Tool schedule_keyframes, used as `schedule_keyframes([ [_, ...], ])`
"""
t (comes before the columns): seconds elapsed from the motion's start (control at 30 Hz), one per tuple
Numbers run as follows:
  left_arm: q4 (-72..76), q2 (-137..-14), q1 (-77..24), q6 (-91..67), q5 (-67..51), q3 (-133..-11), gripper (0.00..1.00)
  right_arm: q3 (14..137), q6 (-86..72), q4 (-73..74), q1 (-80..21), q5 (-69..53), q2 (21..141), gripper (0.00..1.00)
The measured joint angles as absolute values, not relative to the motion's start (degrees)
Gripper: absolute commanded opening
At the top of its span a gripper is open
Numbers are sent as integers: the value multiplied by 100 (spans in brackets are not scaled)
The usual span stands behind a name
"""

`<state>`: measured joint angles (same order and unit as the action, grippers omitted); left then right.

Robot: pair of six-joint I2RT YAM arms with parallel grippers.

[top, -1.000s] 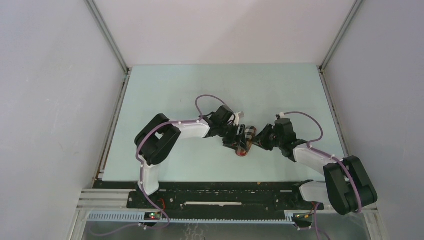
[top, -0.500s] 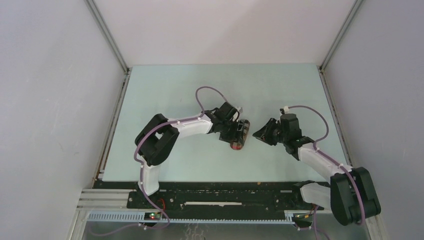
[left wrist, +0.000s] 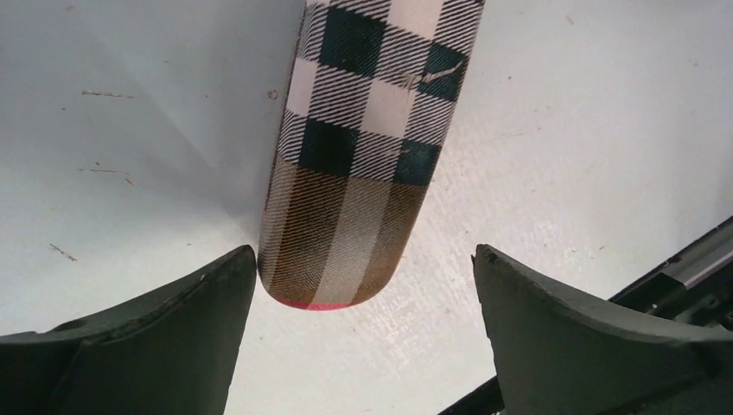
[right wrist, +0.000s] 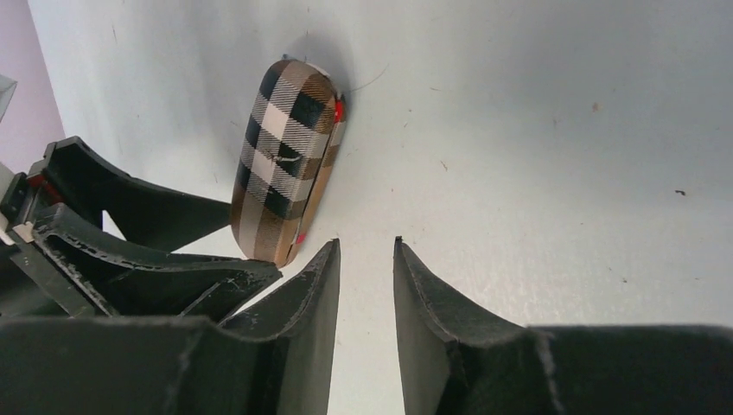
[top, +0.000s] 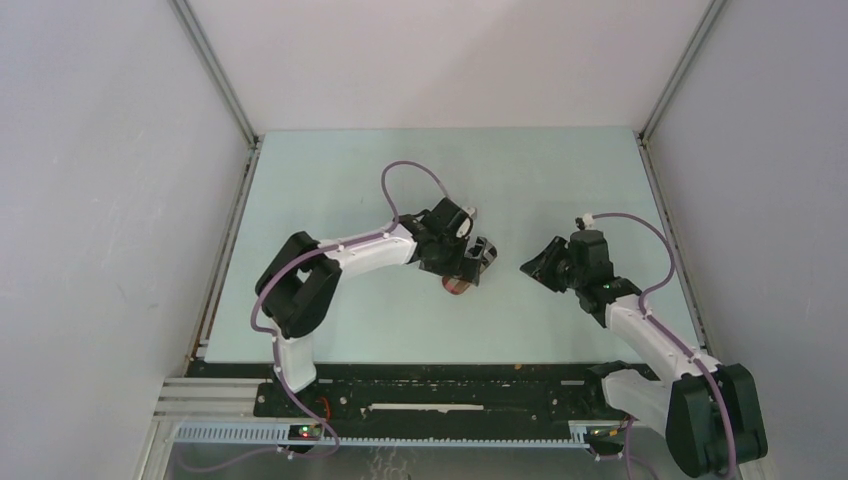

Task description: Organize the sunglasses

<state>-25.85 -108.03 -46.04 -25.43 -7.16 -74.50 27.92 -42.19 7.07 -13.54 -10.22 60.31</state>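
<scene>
The left claw [left wrist: 363, 259] stands wide, both jaws spread and touching nothing. A second ago it was closed around the plaid case [left wrist: 363, 173], so it has just let go. Between the jaws, the rounded end of the case lies flat on the counter [left wrist: 562, 130]. It sits nearer the left jaw than the right one, and the rest of its length runs straight ahead, away from the claw. The lid is down along the whole length that shows.

Past the case, off to that claw's right, is the right claw [right wrist: 366, 245]. Its jaws are drawn to a narrow gap with only bare counter between them. A second ago it was against the case from the other side. Now it has backed off, with open counter between the case and its tips.

From the right wrist view, the case lies ahead and to the left of the jaws. A red sliver [right wrist: 339, 109] shows at its seam. I cannot tell whether that is the frame or the lining.

The sunglasses are nowhere in the open. My reading is that they are inside the closed case. With both claws off it, the packing looks essentially finished, and only clearing the arms remains.
</scene>
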Motion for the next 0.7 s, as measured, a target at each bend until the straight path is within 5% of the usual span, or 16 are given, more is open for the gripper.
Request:
schedule_keyframes([
  [0.3, -2709, -10805, -4593, -2536, -714, -7758, 100, 2792, -4123, 878, -1352, -845, 5867, 38],
  [0.7, -3114, -12101, -4593, -2550, 137, -10001, 100, 2792, -4060, 1002, -1352, -834, 5813, 39],
])
